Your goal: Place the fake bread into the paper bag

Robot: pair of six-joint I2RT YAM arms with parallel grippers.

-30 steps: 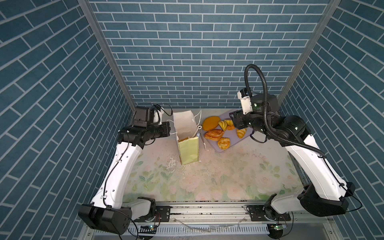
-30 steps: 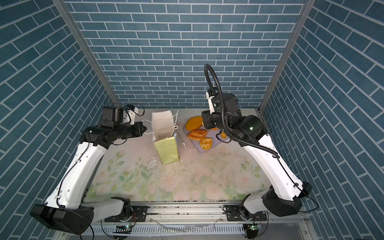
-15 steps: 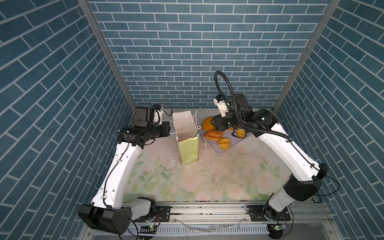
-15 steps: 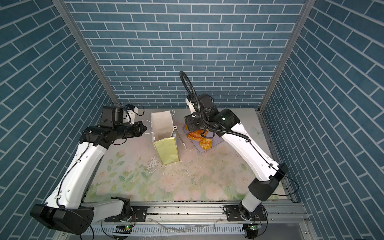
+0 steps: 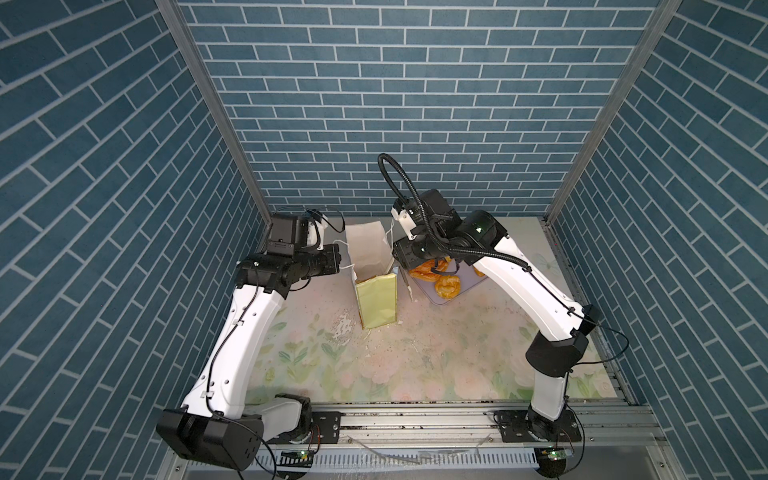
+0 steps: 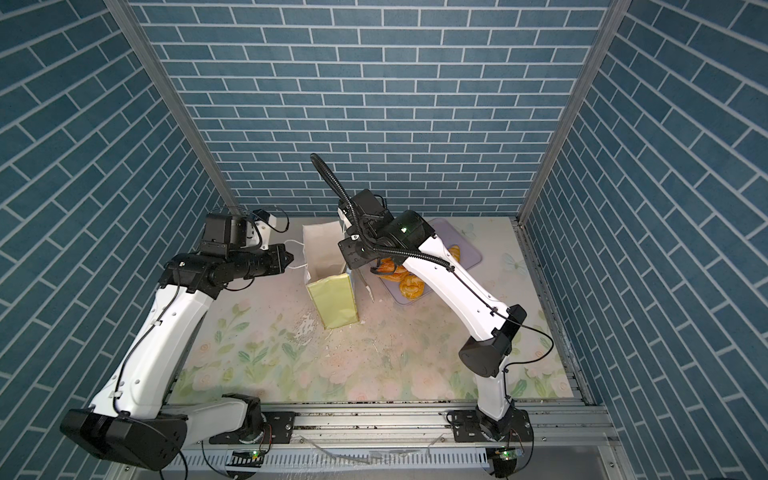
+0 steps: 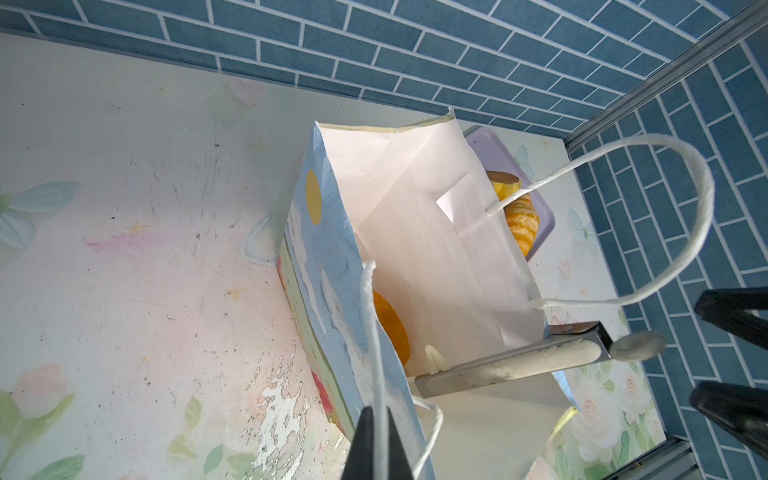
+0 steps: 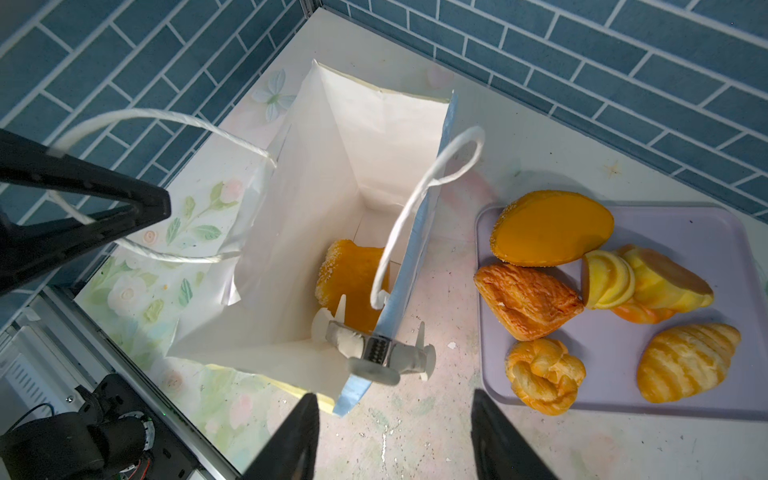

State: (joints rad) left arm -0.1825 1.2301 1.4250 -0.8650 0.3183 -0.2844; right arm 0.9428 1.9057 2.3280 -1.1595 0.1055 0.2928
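You have two arms of matching build. Left arm [image 5: 245, 328]: white link shells, black joint housings, a thin black cable clipped along the shell, small dark screw holes. Right arm [image 5: 536, 299]: same finish; note the ribbed black conduit [image 5: 399, 174] looped at its wrist and a green indicator light [image 5: 478, 227] on a black housing. Both black bases [image 5: 208, 440] sit on a silver rail [image 5: 415, 419]. Fingers [image 8: 291, 436] are matt black and tapered.

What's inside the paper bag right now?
One orange bun lies on the floor of the paper bag. The corner behind the metal clip is covered, so anything there is unseen.
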